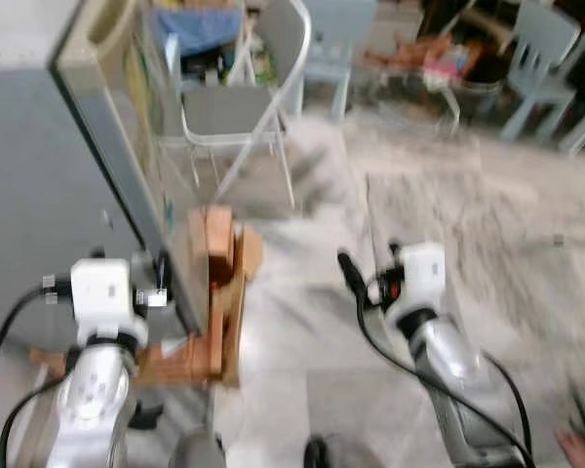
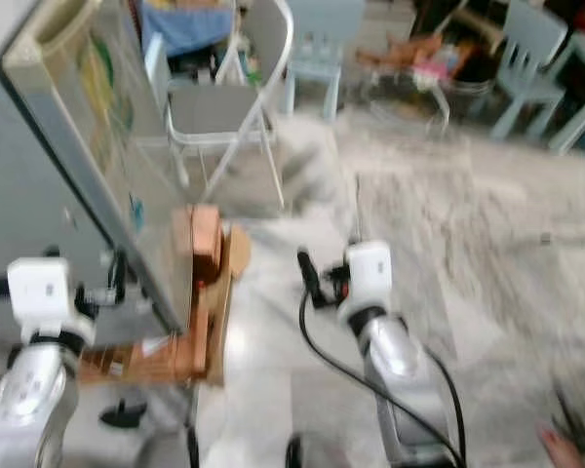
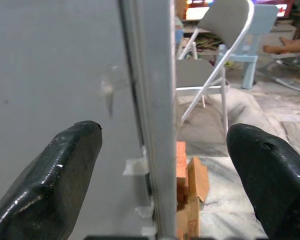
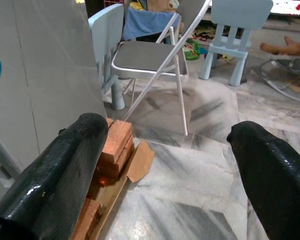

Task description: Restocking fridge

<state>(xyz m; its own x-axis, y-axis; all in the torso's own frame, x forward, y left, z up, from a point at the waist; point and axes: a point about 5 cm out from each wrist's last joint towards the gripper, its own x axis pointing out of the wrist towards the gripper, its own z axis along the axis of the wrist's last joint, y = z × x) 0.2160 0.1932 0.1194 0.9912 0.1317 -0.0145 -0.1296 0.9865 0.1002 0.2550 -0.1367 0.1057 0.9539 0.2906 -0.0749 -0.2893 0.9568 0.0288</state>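
A tall grey fridge (image 1: 39,175) stands at the left, its pale front (image 4: 35,75) facing right and carrying a blue sticker. My left gripper (image 3: 165,135) is open, with one black finger (image 3: 65,165) against the grey side and the other past the door edge (image 3: 152,100). It hangs beside that edge at about mid-height (image 1: 154,278). My right gripper (image 4: 167,130) is open and holds nothing, out over the marble floor to the right of the fridge (image 1: 351,273).
A stack of bricks and cardboard (image 1: 219,292) sits on the floor at the fridge's foot. Behind it stands a grey folding chair (image 1: 234,107). Pale blue child chairs (image 1: 541,58) are farther back. A person's hand (image 1: 577,450) shows at the bottom right.
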